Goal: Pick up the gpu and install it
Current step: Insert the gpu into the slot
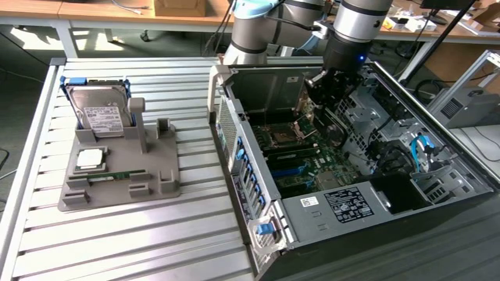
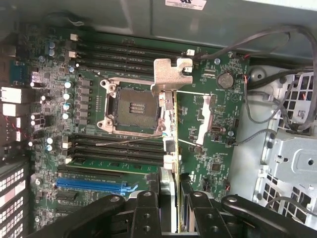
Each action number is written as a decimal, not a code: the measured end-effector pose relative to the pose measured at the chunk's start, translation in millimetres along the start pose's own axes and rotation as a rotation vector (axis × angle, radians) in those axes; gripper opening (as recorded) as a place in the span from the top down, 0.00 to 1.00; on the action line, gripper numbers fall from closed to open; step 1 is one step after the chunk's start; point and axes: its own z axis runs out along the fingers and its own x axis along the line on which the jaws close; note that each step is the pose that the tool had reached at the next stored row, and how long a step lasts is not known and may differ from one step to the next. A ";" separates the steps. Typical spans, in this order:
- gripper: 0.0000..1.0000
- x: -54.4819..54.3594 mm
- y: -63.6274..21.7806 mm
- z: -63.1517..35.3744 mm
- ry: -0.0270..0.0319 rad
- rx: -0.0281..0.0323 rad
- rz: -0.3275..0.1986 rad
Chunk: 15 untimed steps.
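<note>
The gpu (image 2: 171, 124) is a thin card seen edge-on in the wrist view, with its silvery metal bracket (image 2: 171, 74) at the far end. My gripper (image 2: 171, 201) is shut on it, its black fingers (image 2: 146, 208) pressed to both faces of the card. The card hangs over the green motherboard (image 2: 213, 129), beside the CPU socket (image 2: 131, 106) and apart from the board. In the exterior view the gripper (image 1: 326, 99) reaches down into the open computer case (image 1: 234, 117) with the gpu (image 1: 307, 114) below it.
Memory slots (image 2: 119, 148) and a blue slot (image 2: 94, 184) lie on the board near the card. Grey cables (image 2: 267, 99) run by the drive cage. On the slatted table a grey fixture (image 1: 117, 187) holds a hard drive (image 1: 98, 111), a CPU (image 1: 90, 158) and a memory stick (image 1: 109, 174).
</note>
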 end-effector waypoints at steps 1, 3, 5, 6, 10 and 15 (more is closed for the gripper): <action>0.73 0.0 0.0 0.0 -0.0006 -0.0002 -0.006; 0.73 0.0 0.0 0.0 -0.0022 -0.0008 -0.024; 0.73 0.0 0.0 0.0 -0.0036 -0.0014 -0.040; 0.73 0.0 0.0 0.0 -0.0039 -0.0015 -0.043; 0.73 0.0 0.0 0.0 -0.0053 -0.0020 -0.058; 0.73 0.0 0.0 0.0 -0.0072 -0.0028 -0.080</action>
